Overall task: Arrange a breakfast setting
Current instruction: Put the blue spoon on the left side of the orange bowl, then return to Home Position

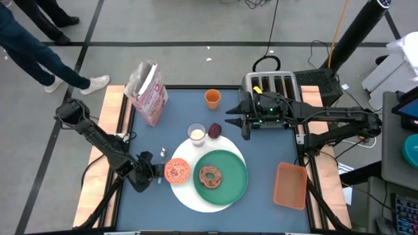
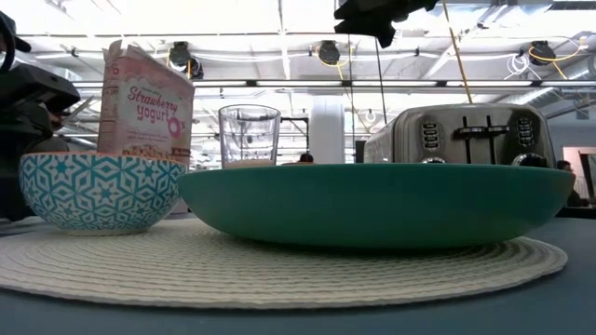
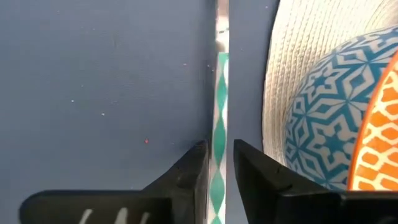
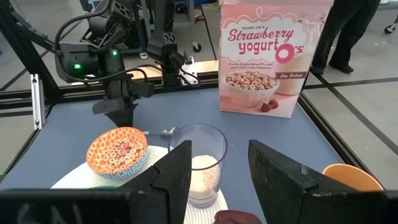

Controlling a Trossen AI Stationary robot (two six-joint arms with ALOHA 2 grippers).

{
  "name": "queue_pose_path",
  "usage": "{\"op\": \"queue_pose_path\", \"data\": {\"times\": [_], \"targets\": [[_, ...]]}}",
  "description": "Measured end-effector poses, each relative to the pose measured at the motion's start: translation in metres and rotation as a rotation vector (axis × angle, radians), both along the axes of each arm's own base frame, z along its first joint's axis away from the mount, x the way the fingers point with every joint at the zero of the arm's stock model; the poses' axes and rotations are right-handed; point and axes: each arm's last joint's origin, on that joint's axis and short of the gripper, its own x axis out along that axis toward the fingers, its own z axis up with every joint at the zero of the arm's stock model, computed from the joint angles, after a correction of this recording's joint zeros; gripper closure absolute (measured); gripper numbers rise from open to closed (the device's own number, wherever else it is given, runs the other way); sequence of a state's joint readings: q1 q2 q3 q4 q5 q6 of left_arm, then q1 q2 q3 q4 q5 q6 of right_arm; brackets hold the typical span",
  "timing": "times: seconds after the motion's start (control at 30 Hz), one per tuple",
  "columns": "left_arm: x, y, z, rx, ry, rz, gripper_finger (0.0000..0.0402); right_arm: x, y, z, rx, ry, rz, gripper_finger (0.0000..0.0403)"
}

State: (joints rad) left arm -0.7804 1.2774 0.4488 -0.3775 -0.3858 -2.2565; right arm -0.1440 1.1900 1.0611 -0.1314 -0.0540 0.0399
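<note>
You have one of each setting item on the surface (image 1: 261,196). One round white mat (image 1: 189,196) carries one green plate (image 1: 232,186) with a single brown bagel (image 1: 211,175) on it, and one small bowl (image 1: 177,171), orange inside and blue-patterned outside, filled with cereal, on the mat's left edge. One glass (image 1: 196,134), with milk in its bottom, stands at the mat's far edge, and one dark red fruit (image 1: 215,130) sits just beside it. One pink cereal box (image 1: 149,91) stands upright at the far left. One spoon (image 3: 219,137), its handle patterned green and white, lies on the surface just left of the mat.

Your left tool (image 3: 221,163) is low beside the bowl; its fingers sit narrowly apart on either side of the spoon handle, and you cannot tell from these views whether they grip it. Your right tool (image 1: 238,121) hangs above the surface near the fruit, in front of the toaster (image 1: 271,85), partly open and holding nothing.

You also have one orange cup (image 1: 212,98) behind the glass and one orange tray (image 1: 290,185) at the right.
</note>
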Motion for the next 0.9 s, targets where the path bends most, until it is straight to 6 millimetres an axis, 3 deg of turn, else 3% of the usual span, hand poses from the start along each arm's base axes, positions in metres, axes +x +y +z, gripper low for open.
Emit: {"op": "queue_pose_path", "data": {"times": [0.47,0.9], "targets": [[-0.002,-0.003,0.003,-0.062,0.019,-0.035,0.0308,0.0,0.0,0.0,-0.001,0.0,0.0,0.0252],[-0.015,-0.001,0.044,-0.249,-0.141,-0.14,0.0307,0.0,0.0,0.0,-0.003,0.0,0.001,0.0252]]}}
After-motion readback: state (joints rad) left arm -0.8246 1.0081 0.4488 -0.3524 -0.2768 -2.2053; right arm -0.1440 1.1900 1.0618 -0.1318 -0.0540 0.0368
